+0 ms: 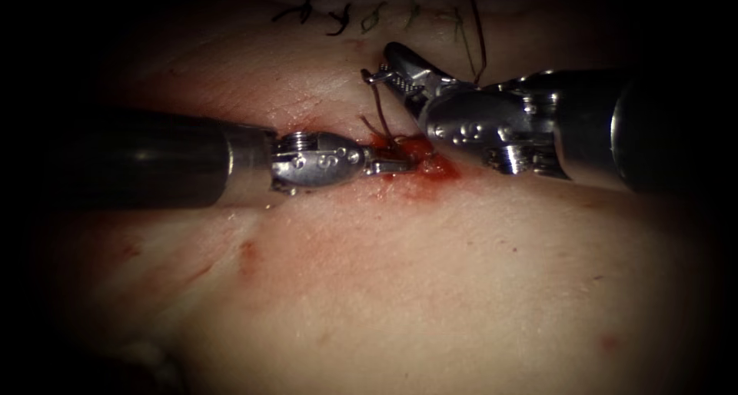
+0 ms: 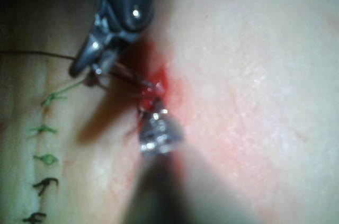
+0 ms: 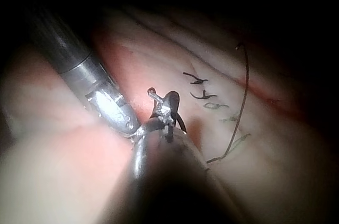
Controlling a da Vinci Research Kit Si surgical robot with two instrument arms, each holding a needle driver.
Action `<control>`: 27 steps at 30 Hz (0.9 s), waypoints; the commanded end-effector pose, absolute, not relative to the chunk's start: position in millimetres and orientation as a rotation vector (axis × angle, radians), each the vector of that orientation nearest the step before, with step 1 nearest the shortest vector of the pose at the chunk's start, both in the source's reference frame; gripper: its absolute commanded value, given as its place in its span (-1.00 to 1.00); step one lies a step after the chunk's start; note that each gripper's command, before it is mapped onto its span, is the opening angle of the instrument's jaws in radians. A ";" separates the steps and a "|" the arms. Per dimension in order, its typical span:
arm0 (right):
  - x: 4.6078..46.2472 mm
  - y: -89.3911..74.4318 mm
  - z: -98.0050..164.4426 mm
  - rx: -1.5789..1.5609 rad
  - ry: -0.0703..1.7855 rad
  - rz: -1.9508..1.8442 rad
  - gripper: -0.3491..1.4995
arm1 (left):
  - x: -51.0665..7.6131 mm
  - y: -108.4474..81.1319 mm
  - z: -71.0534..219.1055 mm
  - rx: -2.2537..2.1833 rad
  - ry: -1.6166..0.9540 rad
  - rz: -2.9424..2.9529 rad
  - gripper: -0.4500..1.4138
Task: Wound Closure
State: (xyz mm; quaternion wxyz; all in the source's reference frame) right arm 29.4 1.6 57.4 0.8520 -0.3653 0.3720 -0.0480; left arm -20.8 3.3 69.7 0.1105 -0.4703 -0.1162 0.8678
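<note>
Needle [image 1: 372, 76]: none is made out in the right gripper [image 1: 393, 71], whose jaws stand open. A short bright stub, one of these jaws, is seen sticking out toward the endoscope view's left, and the same stub shows in the right wrist view [image 3: 153, 92]. The open jaws are clear of the tissue [image 1: 461, 287], above the open part of the cut [image 1: 415, 153].

A thin dark curved line [image 1: 378, 111] is seen running from the right gripper down into the red fluid [image 1: 434, 168]. Whether it is the needle's body or thread cannot be told. A 2nd strand of thread [image 1: 477, 34] is seen rising away behind the right gripper.

Left gripper [image 1: 393, 164]: it comes in from the left, lying almost flat, with its tip buried in the red fluid at the cut. It looks closed, but what is pinched, if anything, cannot be made out. In the left wrist view its tip [image 2: 158, 113] sits just beside the red patch, with the right gripper [image 2: 91, 69] close above.

Key relation: the right gripper's open jaw tip lies up and slightly left of the left gripper's tip, near but apart. The right gripper is open and not on the needle, so it is not judged the arm in control. The 2 tips are stacked over the same spot of the cut.
</note>
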 end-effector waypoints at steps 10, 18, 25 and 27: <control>29.3 -0.1 59.7 -0.770 0.755 -0.150 -1.00 | -21.3 2.8 70.1 -1.381 -0.342 2.549 -0.77; 28.1 0.3 59.3 -0.788 0.747 -0.153 -1.00 | -21.4 1.6 69.7 -1.381 -0.341 2.551 -0.77; 27.8 1.3 59.4 -0.817 0.745 -0.165 -1.00 | -22.1 0.8 69.6 -1.375 -0.333 2.552 -0.78; 27.7 1.4 59.7 -0.826 0.746 -0.162 -1.00 | -22.1 0.7 69.5 -1.375 -0.333 2.551 -0.78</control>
